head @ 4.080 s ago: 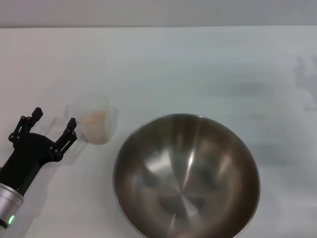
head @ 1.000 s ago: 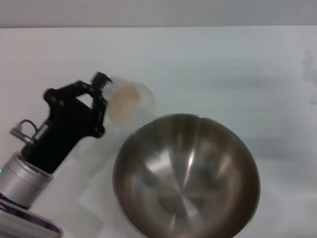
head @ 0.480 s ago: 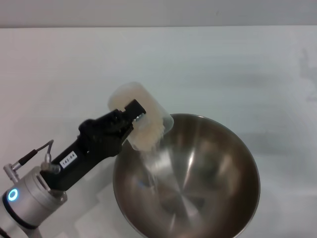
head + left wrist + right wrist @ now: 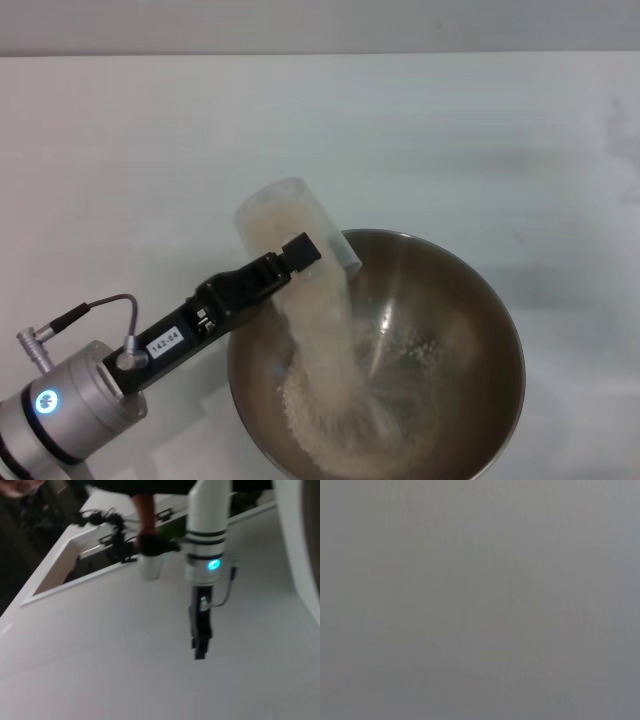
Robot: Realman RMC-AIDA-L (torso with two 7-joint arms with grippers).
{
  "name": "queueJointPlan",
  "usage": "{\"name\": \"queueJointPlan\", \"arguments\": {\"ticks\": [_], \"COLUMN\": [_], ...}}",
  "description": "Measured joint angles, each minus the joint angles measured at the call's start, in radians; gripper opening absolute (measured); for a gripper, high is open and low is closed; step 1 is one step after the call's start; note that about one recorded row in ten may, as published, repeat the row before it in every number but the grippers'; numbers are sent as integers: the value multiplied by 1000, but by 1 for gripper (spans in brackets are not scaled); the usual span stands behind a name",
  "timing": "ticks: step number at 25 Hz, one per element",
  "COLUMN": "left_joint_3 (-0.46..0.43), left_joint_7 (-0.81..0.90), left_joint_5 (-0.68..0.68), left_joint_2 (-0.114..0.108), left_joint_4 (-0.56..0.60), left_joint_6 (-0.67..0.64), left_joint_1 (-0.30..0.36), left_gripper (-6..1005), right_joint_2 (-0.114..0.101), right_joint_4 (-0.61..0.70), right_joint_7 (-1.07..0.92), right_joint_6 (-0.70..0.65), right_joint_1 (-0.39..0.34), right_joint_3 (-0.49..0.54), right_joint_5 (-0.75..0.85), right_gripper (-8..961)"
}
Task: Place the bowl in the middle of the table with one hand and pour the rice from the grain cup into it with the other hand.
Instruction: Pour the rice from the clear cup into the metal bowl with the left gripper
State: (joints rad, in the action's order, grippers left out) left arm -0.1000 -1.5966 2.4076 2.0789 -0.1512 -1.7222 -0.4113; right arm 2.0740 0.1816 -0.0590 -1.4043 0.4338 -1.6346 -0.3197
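The steel bowl (image 4: 470, 330) sits on the white table (image 4: 450, 130), near the front edge in the head view. My left gripper (image 4: 297, 254) is shut on the clear grain cup (image 4: 280, 212) and holds it tipped mouth-down over the bowl's left rim. Rice (image 4: 325, 340) streams out of the cup and piles up on the bowl's bottom, with loose grains scattered up the wall. One black finger (image 4: 300, 249) shows across the cup; the other is hidden behind it. My right gripper (image 4: 200, 647) appears only in the left wrist view, hanging over bare tabletop away from the bowl.
The table's far edge (image 4: 320, 54) runs along the top of the head view. In the left wrist view, dark cluttered equipment (image 4: 115, 530) lies beyond the table edge. The right wrist view is plain grey.
The left arm lifted the cup from the table and swung it over the bowl's rim. In the last half second it tipped further, and rice now pours out and heaps in the bowl.
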Motion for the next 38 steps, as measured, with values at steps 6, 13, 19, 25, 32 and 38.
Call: {"name": "queueJointPlan", "arguments": {"ticks": [6,13,19,25,32,38], "left_joint_3": [0,-2,-6,-6,-76,-268], "left_joint_7": [-127,-205,-207,-203,85,628], "left_joint_5": [7,8,8,6,1,0], "left_joint_2": [0,-2,-3,-6,-7,-4], "left_joint_4": [-8,-13,-9,-9,-19,-35], "left_joint_6": [46,43,49,47,5,25], "left_joint_1": [-8,-6,-5,-1,-6,-3], "left_gripper": [100,109,118,126,136,145], "right_joint_2": [0,0,2,3,1,-1], "right_joint_4": [-1,-18,-18,-16,-10,0], "right_joint_7": [11,11,11,11,11,2], "right_joint_6": [2,2,2,16,90,164], "right_joint_1": [0,6,11,16,52,95], "right_joint_3": [0,12,12,12,12,12], "right_joint_5": [-1,-1,-1,-1,-1,-1], "right_gripper": [358,358,358,358,358,358]}}
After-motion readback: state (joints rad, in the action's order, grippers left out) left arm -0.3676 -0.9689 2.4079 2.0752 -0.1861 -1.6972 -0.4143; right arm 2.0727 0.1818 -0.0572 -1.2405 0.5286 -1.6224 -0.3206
